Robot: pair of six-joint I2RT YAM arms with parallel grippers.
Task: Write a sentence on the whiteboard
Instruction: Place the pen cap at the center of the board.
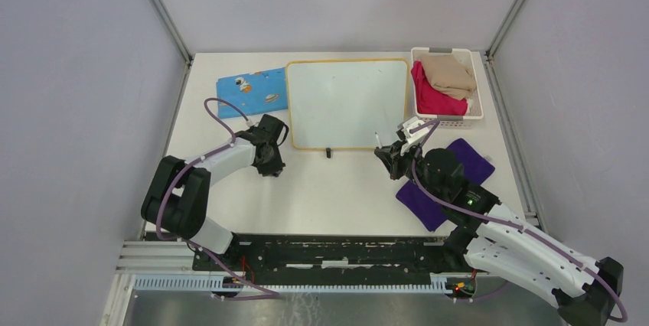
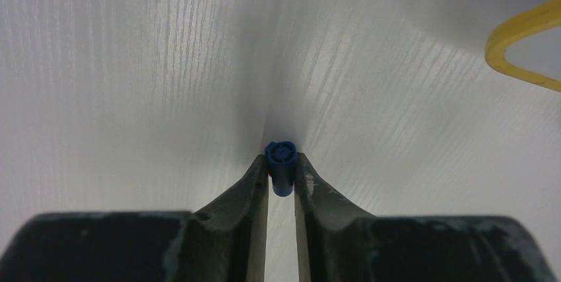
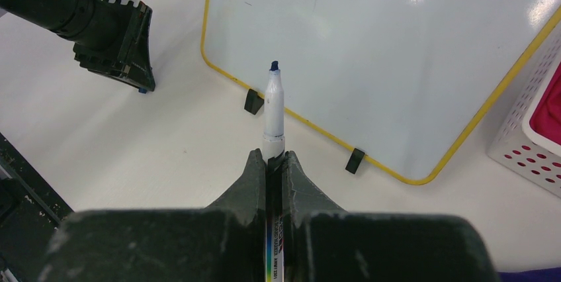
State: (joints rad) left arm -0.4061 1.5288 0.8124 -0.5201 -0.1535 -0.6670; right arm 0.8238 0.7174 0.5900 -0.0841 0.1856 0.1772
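Whiteboard at upper centre was blank, all writing left to do. Right gripper clamped the uncapped marker near its lower edge; left gripper narrowly pinched the blue cap.

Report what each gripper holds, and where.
Right gripper: marker, by its barrel. Left gripper: blue cap, pinched across its sides at the fingertips.

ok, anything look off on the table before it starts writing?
Nothing stands out. The whiteboard lies flat and blank. The right gripper holds the uncapped marker, tip toward the board. The blue cap sits between the fingertips of the left gripper, down at the table.
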